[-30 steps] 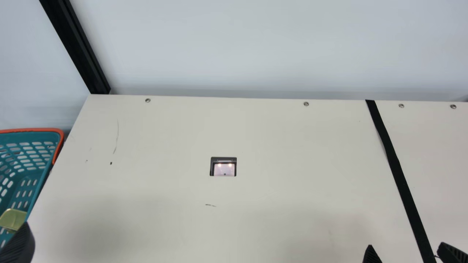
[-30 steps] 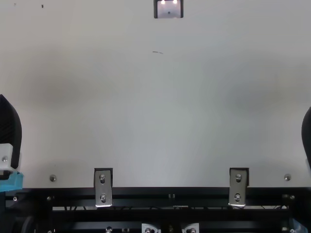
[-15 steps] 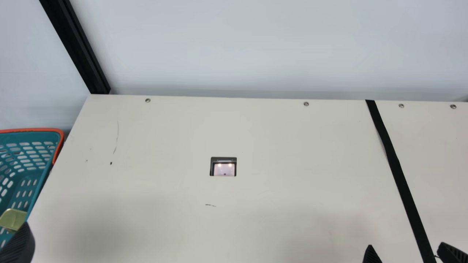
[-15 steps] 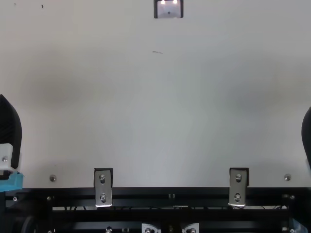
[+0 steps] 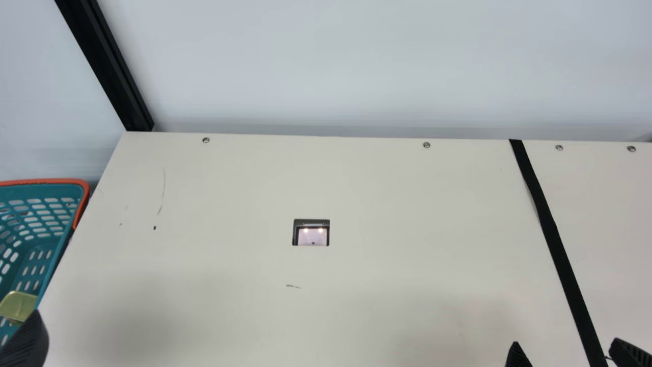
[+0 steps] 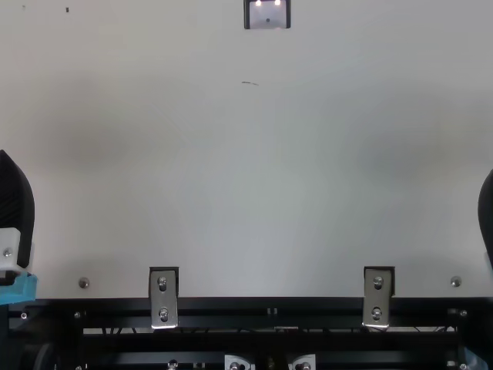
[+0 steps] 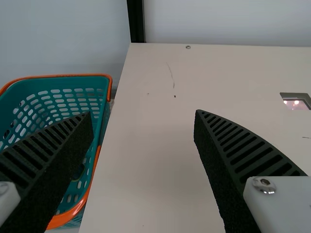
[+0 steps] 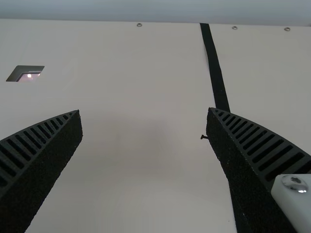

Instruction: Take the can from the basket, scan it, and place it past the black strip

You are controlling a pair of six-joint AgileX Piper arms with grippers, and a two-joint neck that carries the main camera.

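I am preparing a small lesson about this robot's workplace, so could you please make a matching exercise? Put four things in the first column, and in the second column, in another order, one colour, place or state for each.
Things:
1. Basket
2. Scanner
3. Black strip
4. Right gripper

Colours, places, states:
A. Set into the table, with two bright lights
B. Open, holding nothing
C. Teal with an orange rim
D. Running from the table's far edge towards the robot

Right pairs: 1-C, 2-A, 3-D, 4-B
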